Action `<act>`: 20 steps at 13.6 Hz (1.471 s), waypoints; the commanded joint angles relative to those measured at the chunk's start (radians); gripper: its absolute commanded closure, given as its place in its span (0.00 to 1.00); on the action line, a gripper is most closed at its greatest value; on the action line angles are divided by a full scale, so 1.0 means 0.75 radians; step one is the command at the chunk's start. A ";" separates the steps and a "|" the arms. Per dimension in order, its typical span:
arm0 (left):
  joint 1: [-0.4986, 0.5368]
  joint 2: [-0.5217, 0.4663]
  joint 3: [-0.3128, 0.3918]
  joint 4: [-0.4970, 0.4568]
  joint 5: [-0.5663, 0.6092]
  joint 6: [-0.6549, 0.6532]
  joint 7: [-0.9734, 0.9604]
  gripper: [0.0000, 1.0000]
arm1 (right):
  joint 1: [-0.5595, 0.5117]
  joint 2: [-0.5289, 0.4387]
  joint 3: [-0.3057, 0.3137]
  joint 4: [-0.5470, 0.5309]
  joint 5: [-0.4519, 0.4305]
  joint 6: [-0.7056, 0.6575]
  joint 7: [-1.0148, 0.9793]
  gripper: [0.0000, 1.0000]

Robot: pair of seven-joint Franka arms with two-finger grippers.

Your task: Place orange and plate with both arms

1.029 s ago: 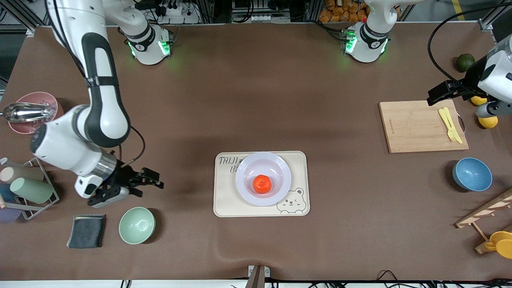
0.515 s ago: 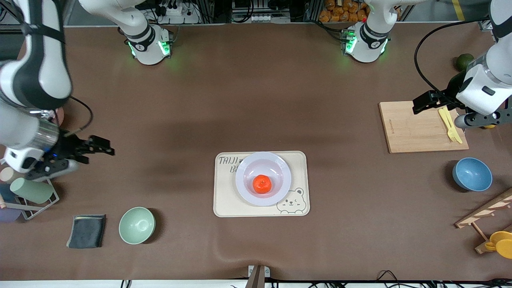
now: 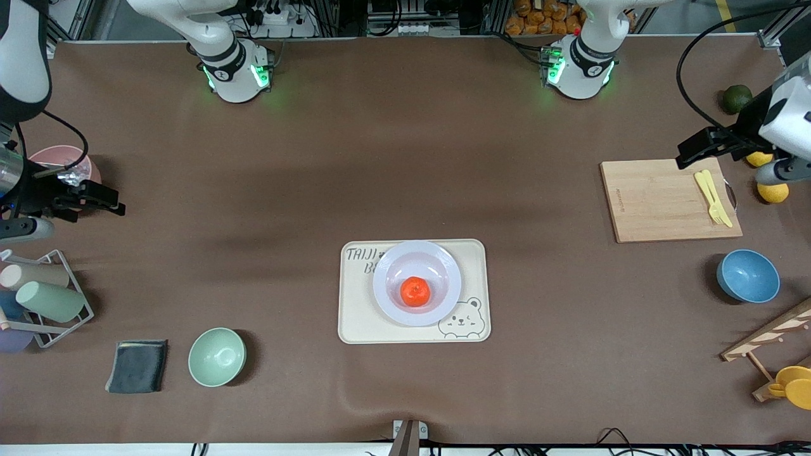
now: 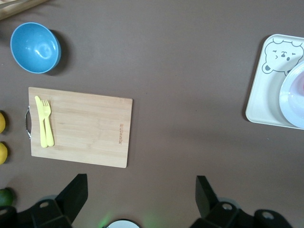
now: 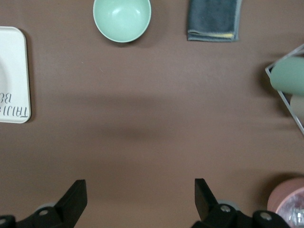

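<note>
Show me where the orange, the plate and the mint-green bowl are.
orange (image 3: pixel 415 292), front view, middle of the fruit.
plate (image 3: pixel 388 265), front view, bare rim toward the right arm's end.
mint-green bowl (image 3: pixel 217 356), front view, inside of the bowl.

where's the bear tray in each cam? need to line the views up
Front view: bear tray at mid-table, under the plate that holds the orange.
Left wrist view: the tray's bear-printed corner shows at the picture's edge, with a slice of the plate's rim on it.
Right wrist view: only the tray's lettered end shows at the picture's edge.
Shared landmark: the tray itself; the mint-green bowl also links front and right wrist views.
</note>
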 commanded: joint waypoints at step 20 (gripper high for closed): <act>-0.004 -0.084 -0.013 -0.051 0.028 0.089 0.121 0.00 | -0.198 -0.057 0.253 0.234 -0.112 -0.276 0.154 0.00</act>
